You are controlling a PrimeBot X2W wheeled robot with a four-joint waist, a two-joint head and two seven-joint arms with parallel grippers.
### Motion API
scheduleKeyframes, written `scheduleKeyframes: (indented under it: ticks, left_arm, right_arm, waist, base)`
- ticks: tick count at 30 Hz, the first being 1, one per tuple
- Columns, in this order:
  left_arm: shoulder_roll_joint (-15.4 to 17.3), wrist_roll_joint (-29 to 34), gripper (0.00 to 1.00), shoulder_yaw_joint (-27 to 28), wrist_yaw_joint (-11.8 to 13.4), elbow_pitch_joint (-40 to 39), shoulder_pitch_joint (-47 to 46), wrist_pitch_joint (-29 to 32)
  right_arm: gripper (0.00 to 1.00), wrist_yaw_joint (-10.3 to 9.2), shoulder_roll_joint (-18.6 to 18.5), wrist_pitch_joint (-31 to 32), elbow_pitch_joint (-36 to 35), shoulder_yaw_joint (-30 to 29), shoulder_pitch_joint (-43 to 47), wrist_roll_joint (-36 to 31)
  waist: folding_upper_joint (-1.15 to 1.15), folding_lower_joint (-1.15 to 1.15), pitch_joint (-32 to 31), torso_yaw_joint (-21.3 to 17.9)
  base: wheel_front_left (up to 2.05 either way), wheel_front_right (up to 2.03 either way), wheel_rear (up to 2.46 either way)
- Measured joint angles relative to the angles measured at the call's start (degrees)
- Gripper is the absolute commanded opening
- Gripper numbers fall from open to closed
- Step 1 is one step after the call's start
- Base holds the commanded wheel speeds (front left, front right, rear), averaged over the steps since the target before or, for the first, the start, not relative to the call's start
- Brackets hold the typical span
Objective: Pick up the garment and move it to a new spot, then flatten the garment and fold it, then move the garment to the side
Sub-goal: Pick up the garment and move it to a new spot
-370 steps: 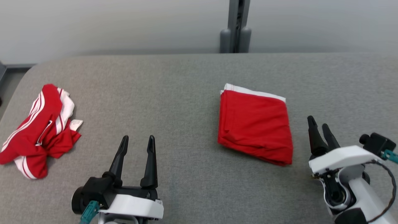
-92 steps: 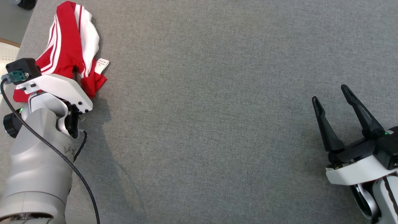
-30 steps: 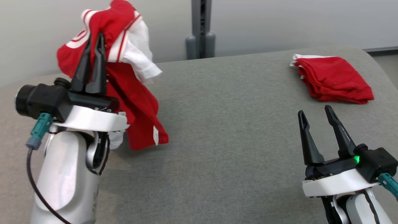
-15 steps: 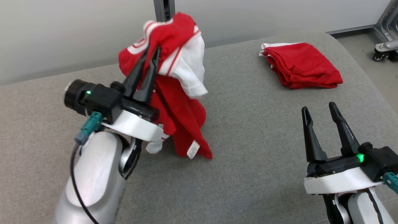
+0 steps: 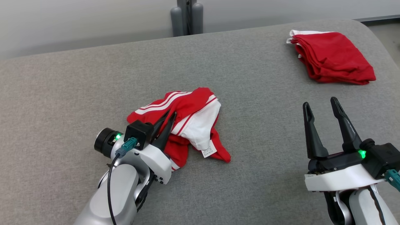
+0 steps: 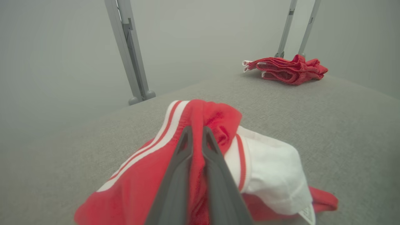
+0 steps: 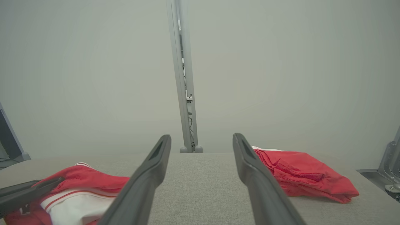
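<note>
Garment [image 5: 193,104] judged light and limp; left claw [image 5: 171,112] clamped on a red fold, right claw [image 5: 320,102] apart; best taken at its edges.

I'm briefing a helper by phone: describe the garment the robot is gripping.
On the grey table, look near the middle, at the left gripper. The crumpled garment pinched there is red with white stripes and a white panel; the folded garment far right has no stripes.
</note>
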Motion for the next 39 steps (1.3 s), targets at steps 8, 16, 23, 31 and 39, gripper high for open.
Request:
scheduleKeyframes:
  ticks: [8, 16, 23, 31, 39]
  left_arm:
    - [-1.60, -1.78, 0.89, -0.10, 0.27, 7.40, -1.69, -0.01]
    - [-1.62, -4.77, 1.00, 3.85, 3.82, 3.89, -1.17, 0.00]
    - [-1.63, -6.59, 1.00, 11.29, 7.68, -5.70, 6.22, 0.00]
    - [-0.03, -6.08, 1.00, 17.42, 8.48, -15.32, 14.26, -0.01]
    - [0.29, -3.87, 1.00, 23.09, 8.50, -24.41, 24.67, -0.01]
  right_arm:
    - [1.00, 0.00, -0.47, 0.01, 1.02, 1.29, -0.01, -0.29]
    - [1.00, 0.00, -0.51, 0.00, 2.96, 2.56, 0.08, -0.13]
    - [1.00, 0.00, 0.62, 0.00, 5.89, 0.91, 1.57, 0.26]
    - [1.00, 0.00, 1.70, 0.00, 7.38, -1.04, 2.58, 0.10]
    - [1.00, 0.00, 1.98, 0.00, 6.41, -2.67, 6.62, -0.75]
  waist:
    - [0.00, 0.00, -0.50, 1.91]
    - [0.00, 0.00, -3.82, 2.71]
    - [0.00, 0.00, -8.50, 3.85]
    - [0.00, 0.00, -11.63, 5.58]
    - [0.00, 0.00, -14.29, 6.54]
  base:
    - [0.00, 0.00, 0.00]
    - [0.00, 0.00, 0.00]
    - [0.00, 0.00, 0.00]
    - [0.00, 0.00, 0.00]
    - [0.00, 0.00, 0.00]
